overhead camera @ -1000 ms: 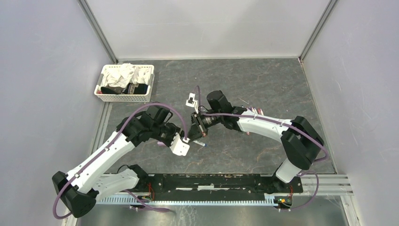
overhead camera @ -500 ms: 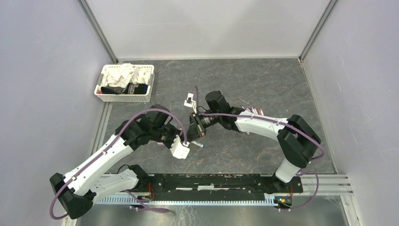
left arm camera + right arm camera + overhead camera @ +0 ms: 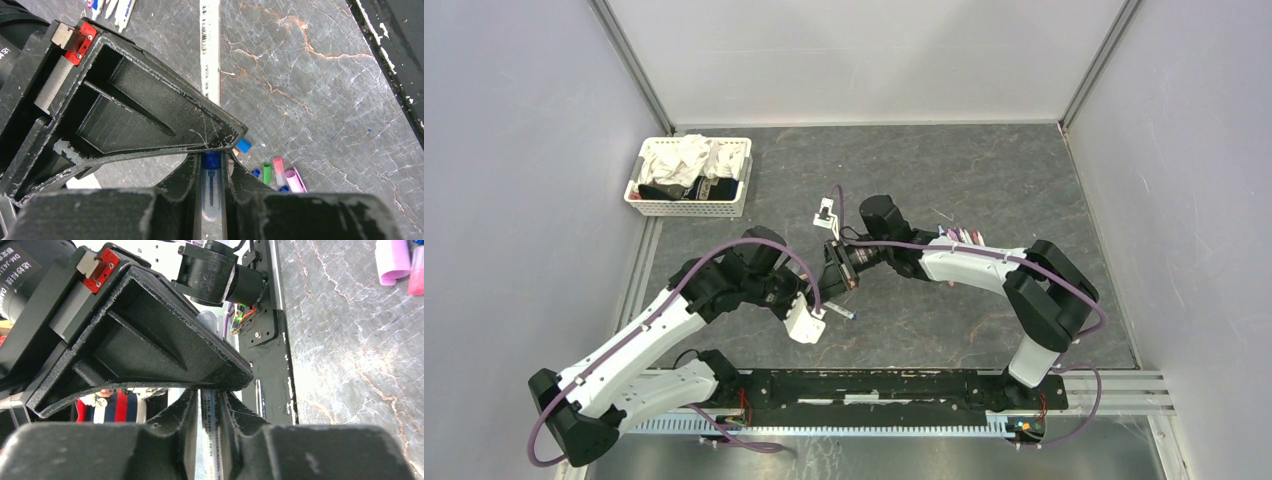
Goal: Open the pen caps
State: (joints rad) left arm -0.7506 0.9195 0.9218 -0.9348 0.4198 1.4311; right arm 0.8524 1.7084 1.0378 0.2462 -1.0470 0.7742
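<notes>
As the top view is being compared with a second ago, the left gripper (image 3: 826,314) is being kept almost still, and the pen (image 3: 844,313) is being held in it over the table (image 3: 984,170); the right gripper (image 3: 837,283) is being shifted slightly leftward, close behind the pen. The other pens (image 3: 959,237) are being left in a row beside the right forearm, close together.

From the left wrist, the pen is being pinched between the left fingers (image 3: 180,185), which are being pressed together on its clear cap; the cap (image 3: 212,160) is being kept seated, its blue collar at the fingertips. Loose caps (image 3: 267,172), blue, green and pink, are being left lying on the table just beyond.

From the right wrist, a white barrel (image 3: 210,415) is being flanked closely by the right fingers (image 3: 235,415); whether it is being squeezed or released cannot be told, since the contact is hidden.

The left grip is being judged as newly settled, so this cap is not yet off; a firm counter-hold and a straight pull along the pen are being called for next.
</notes>
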